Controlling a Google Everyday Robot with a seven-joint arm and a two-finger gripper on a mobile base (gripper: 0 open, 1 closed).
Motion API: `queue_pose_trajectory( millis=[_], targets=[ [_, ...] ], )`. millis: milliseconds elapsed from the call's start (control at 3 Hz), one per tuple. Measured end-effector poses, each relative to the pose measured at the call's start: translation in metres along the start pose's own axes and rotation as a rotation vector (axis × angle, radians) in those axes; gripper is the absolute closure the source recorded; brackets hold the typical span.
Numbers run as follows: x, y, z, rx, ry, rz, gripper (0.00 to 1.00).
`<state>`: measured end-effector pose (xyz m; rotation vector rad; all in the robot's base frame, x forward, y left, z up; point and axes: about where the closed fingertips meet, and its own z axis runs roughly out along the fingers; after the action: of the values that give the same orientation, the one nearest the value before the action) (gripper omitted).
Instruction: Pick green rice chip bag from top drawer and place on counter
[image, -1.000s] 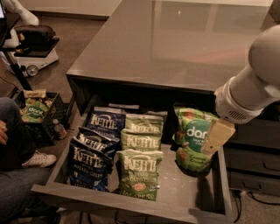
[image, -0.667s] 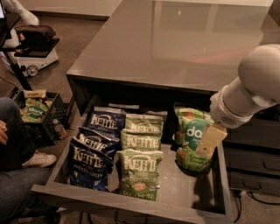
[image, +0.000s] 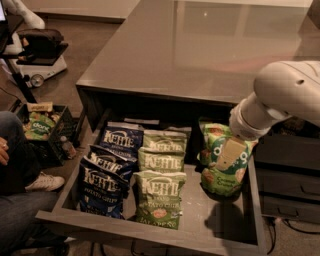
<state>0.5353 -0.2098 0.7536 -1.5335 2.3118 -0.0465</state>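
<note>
The green rice chip bag (image: 223, 181) stands upright at the right side of the open top drawer (image: 150, 234), its "dang" lettering partly covered. My gripper (image: 227, 153) hangs from the white arm (image: 285, 95) and sits right in front of the bag's upper face, above the drawer. The glossy grey-brown counter (image: 200, 45) lies above and behind the drawer.
Three olive-green Kettle bags (image: 159, 197) fill the drawer's middle and three dark blue Kettle bags (image: 105, 185) its left. Black drawer fronts (image: 290, 185) are at the right. A crate (image: 42, 125) with another green bag and a person's leg and shoe (image: 44, 182) are at the left.
My arm has moved left and down, bringing the gripper from the bag's right edge onto its front. The bag and the other bags have not moved.
</note>
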Motion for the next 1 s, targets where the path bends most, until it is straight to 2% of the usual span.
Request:
queue_pose_trajectory(
  millis=[333, 1000],
  targets=[
    [-0.007, -0.015, 0.018, -0.003, 0.002, -0.013, 0.0],
    [-0.007, -0.02, 0.049, -0.045, 0.019, -0.008, 0.0]
  ],
)
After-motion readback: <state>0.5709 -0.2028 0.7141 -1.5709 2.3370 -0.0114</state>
